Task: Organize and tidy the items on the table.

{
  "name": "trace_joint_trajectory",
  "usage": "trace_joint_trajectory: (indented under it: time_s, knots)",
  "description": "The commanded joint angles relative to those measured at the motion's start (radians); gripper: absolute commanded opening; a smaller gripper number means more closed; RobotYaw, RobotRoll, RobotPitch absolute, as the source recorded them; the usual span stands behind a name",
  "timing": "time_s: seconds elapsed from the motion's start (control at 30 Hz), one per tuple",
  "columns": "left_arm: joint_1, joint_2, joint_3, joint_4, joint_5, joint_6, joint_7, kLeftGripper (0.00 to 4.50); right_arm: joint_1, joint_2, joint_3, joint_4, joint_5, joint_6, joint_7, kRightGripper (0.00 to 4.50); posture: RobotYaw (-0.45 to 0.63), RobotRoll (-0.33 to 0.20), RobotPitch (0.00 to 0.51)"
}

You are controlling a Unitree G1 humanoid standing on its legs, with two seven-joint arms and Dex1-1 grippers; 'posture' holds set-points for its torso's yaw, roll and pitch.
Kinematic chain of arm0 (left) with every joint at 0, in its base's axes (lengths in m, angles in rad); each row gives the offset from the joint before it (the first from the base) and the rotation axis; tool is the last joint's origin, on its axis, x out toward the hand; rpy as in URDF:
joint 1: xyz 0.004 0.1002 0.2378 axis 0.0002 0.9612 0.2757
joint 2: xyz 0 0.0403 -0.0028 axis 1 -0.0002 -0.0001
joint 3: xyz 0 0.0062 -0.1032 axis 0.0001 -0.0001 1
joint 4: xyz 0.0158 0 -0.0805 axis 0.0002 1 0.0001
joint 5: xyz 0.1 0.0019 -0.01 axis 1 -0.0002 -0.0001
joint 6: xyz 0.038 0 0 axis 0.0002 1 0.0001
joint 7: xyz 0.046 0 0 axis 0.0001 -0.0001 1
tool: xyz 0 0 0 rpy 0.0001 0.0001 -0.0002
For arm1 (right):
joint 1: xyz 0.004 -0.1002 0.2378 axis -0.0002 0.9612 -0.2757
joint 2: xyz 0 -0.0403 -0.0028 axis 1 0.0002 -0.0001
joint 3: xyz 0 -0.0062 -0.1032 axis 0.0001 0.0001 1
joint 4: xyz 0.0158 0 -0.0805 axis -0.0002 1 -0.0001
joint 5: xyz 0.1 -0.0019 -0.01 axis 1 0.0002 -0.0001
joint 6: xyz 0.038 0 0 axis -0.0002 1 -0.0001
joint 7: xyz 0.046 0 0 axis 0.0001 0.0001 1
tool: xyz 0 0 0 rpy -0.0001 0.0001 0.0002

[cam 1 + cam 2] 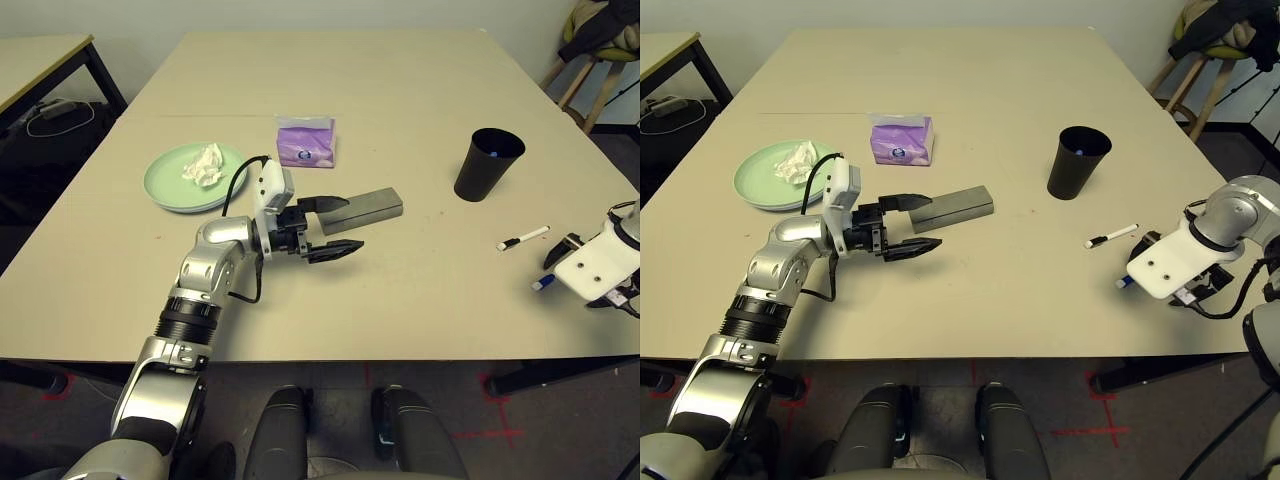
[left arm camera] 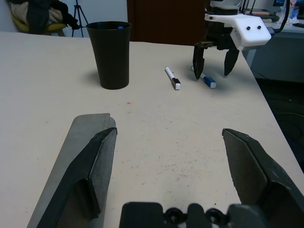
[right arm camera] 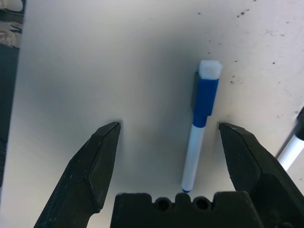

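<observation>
My left gripper (image 1: 338, 226) is open at mid-table with bare tabletop in its gap. One of its fingers (image 2: 97, 166) overlaps the near end of the grey-beige glasses case (image 1: 368, 207); I cannot tell if they touch. At the right edge, my right gripper (image 3: 170, 128) hangs open over a blue-capped pen (image 3: 198, 130), which lies between its fingers. Just beyond is the white black-capped pen (image 1: 524, 238). The black cup (image 1: 487, 165) stands upright with something blue inside. A crumpled tissue (image 1: 205, 165) sits on the light-green plate (image 1: 170, 190). The purple tissue pack (image 1: 306, 142) lies behind the case.
The table (image 1: 400, 80) has wide bare room at the back and along the front edge. A smaller table with black legs (image 1: 45, 60) stands at the back left. A wooden stool with clothes (image 1: 600, 40) stands at the back right.
</observation>
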Motion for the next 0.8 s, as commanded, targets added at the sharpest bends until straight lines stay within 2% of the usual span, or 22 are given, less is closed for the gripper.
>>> trace_joint_trajectory:
  time_s: [0.03, 0.5, 0.6, 0.8]
  knots:
    - [0.017, 0.006, -0.008, -0.029, -0.011, 0.001, 0.000, 4.48, -0.019, 0.006, 0.016, 0.018, -0.017, -0.007, -0.022, 4.50, 0.17, 0.000, 0.137]
    - [0.017, 0.003, -0.009, -0.035, -0.010, -0.002, 0.000, 4.48, -0.019, 0.035, 0.024, 0.039, 0.006, 0.006, 0.001, 4.50, 0.18, 0.000, 0.132]
    - [0.018, 0.003, -0.008, -0.038, -0.011, -0.008, -0.002, 4.50, -0.014, 0.039, 0.022, 0.037, 0.006, 0.013, 0.003, 3.54, 0.18, 0.000, 0.131]
    - [0.020, 0.012, -0.017, -0.036, 0.001, -0.038, -0.015, 4.50, -0.011, 0.061, 0.021, 0.031, 0.014, 0.034, -0.001, 1.16, 0.18, 0.000, 0.129]
